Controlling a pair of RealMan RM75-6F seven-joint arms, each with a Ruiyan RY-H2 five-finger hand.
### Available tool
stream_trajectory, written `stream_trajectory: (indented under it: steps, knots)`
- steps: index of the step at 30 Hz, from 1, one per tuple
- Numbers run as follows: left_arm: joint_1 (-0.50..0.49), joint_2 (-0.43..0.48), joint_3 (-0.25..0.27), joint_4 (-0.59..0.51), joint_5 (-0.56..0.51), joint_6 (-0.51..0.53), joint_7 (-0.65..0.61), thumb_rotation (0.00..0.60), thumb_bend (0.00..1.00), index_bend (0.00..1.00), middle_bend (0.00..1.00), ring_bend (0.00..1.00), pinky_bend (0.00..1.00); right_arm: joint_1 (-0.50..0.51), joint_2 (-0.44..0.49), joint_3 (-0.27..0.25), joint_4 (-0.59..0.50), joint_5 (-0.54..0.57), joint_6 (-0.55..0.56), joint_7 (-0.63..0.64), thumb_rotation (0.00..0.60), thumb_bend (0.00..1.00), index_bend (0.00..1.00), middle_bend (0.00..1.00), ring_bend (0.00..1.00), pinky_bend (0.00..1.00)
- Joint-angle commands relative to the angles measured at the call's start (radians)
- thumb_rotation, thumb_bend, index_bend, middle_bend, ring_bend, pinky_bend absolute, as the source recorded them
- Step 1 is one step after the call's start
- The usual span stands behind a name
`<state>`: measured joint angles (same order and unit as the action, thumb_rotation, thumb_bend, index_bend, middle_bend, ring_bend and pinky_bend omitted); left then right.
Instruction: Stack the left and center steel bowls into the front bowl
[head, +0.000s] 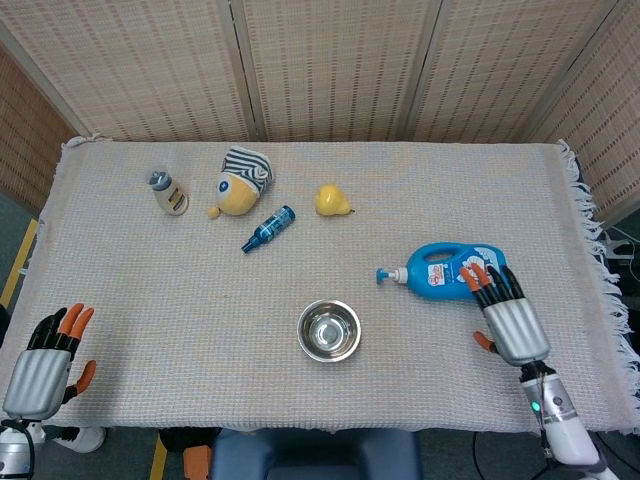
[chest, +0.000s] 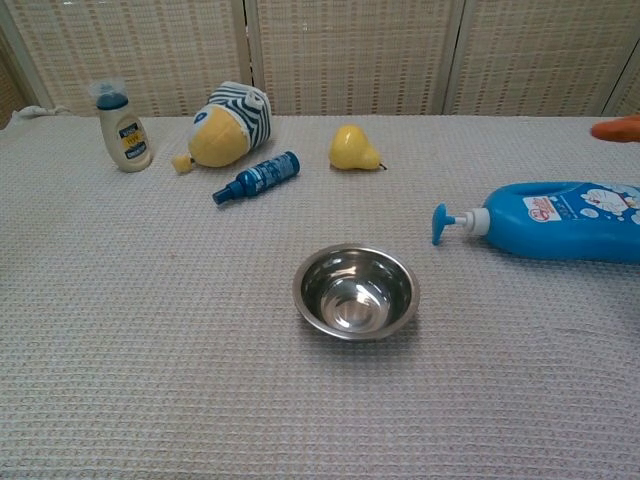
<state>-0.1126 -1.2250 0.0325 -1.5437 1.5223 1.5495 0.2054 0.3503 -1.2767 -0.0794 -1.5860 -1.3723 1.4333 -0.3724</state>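
Observation:
A nested stack of steel bowls (head: 329, 330) sits near the table's front centre, looking like a single bowl (chest: 355, 291) from both views. My right hand (head: 508, 316) is far to the right of it, open and empty, its fingertips over the blue bottle's end. Only an orange fingertip (chest: 620, 127) of that hand shows at the chest view's right edge. My left hand (head: 44, 360) hovers open and empty over the table's front left corner.
A blue pump bottle (head: 450, 271) lies on its side right of the bowls. Along the back lie a small white bottle (head: 169, 193), a striped yellow plush toy (head: 240, 181), a small blue bottle (head: 268, 228) and a yellow pear (head: 332, 200).

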Motion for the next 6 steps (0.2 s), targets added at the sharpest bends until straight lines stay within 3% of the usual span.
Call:
stream_trajectory:
  steps: [1,6]
  knots:
    - [0.003,0.007,-0.013,0.011,0.002,0.016,0.002,0.600,0.39,0.00,0.00,0.00,0.10,-0.127,0.057,0.022,-0.068,0.099,0.107,-0.022,0.600,0.08,0.00,0.00,0.00,0.00]
    - [0.004,0.010,-0.029,0.019,-0.018,0.003,-0.008,0.600,0.39,0.00,0.00,0.00,0.10,-0.150,0.079,0.048,-0.072,0.075,0.126,0.013,0.600,0.08,0.00,0.00,0.00,0.00]
